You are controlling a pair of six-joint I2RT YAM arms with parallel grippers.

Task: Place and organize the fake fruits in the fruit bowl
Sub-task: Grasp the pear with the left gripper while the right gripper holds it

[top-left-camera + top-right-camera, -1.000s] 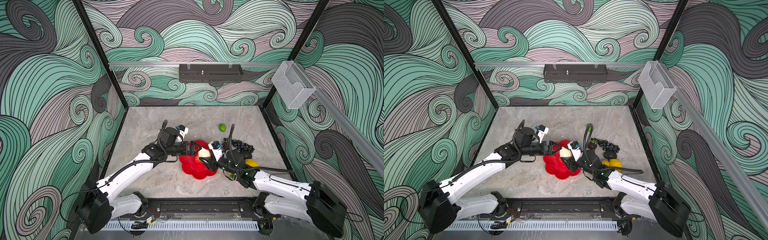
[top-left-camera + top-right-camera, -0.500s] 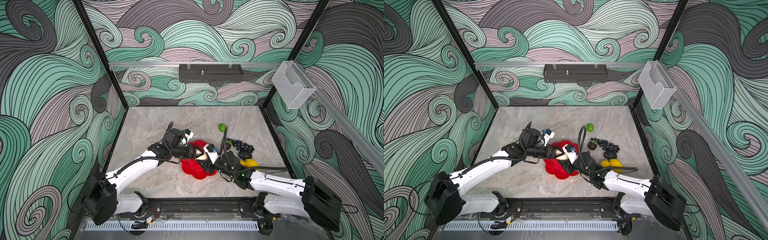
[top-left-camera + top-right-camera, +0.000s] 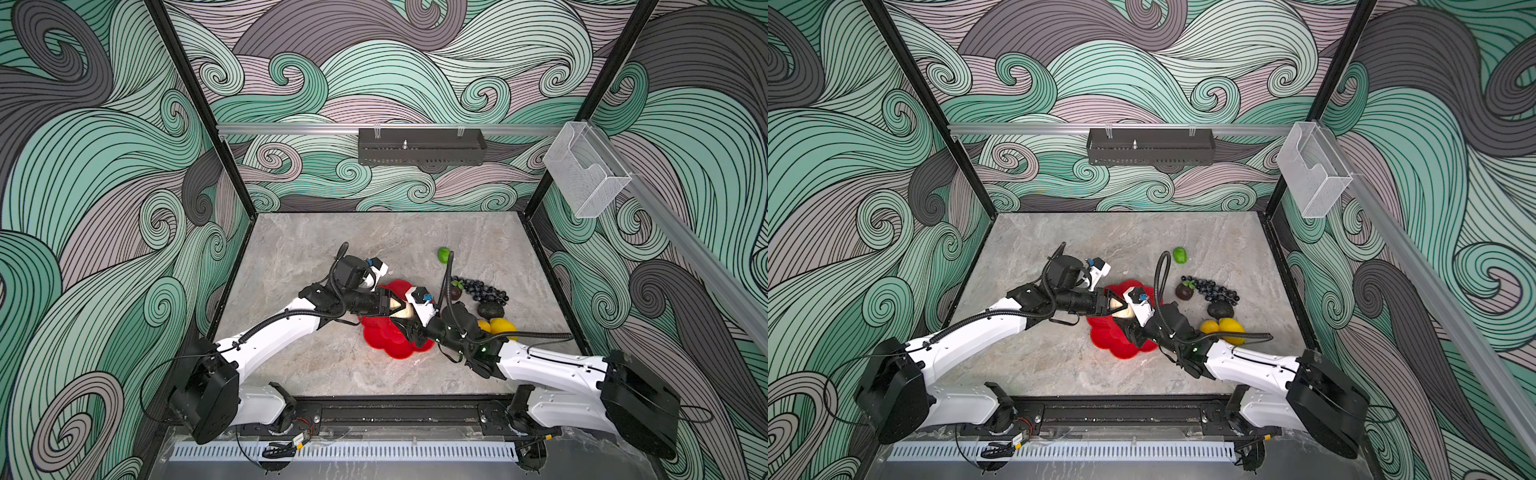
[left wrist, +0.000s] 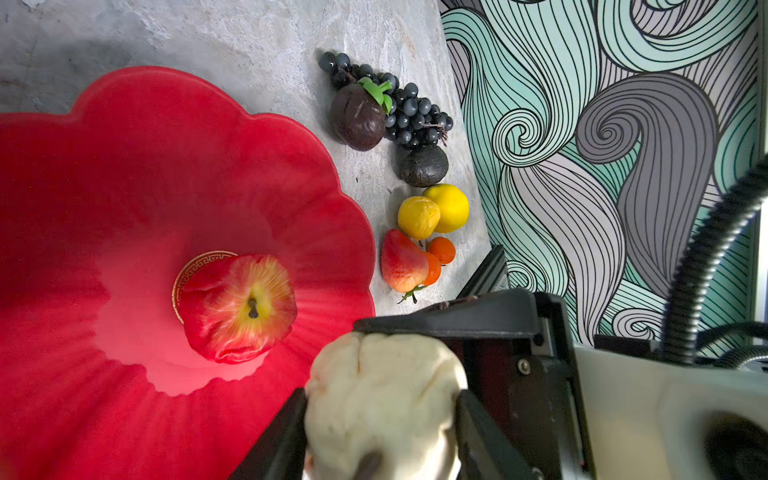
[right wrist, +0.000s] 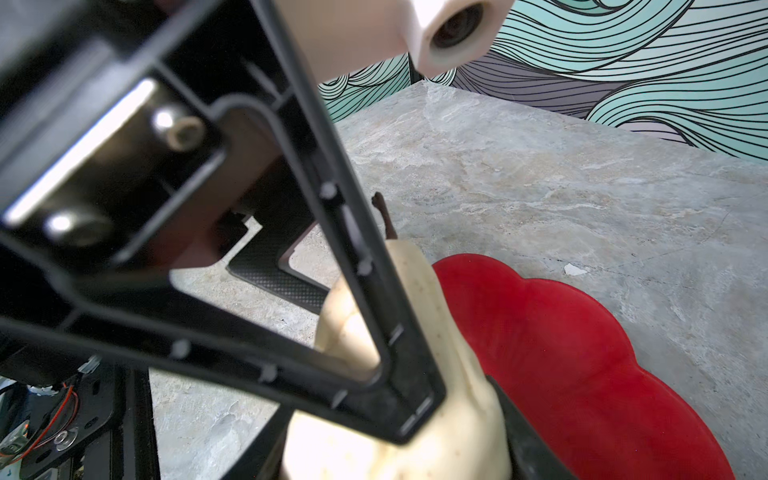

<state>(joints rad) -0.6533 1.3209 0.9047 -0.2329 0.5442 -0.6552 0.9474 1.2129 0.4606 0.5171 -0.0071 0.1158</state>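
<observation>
**Fruits: pear between both grippers above the bowl**

The pear [image 3: 405, 311], cream with a brown stem, hangs over the bowl [image 3: 390, 345] with both pincers around it at once.

- The left gripper [image 4: 380, 395] comes in slanting downward. Its fingers [image 4: 278, 436] are on either side of the pear, still closing and not yet gripping it.
- The right gripper [image 3: 406, 322] meets it tip to tip from the opposite side. It is clamped about the pear's wide part, with the stem pointing away from it.
- Below the two tips, an apple [image 4: 239, 307] sits in the bowl on the gold ring [image 4: 195, 266] at its centre.
- On the table [image 3: 332, 249] behind the right gripper, alongside its arm, lies one tight row:
  - grapes [image 4: 415, 112]
  - mangosteen [image 4: 357, 120], touching the grapes
  - avocado [image 4: 424, 166]
  - two lemons [image 4: 446, 208], touching each other
  - strawberry [image 4: 403, 262]
  - two tangerines [image 4: 442, 249]
- The lime [image 3: 444, 254] lies alone, farther back past the right gripper and apart from the row.
</observation>
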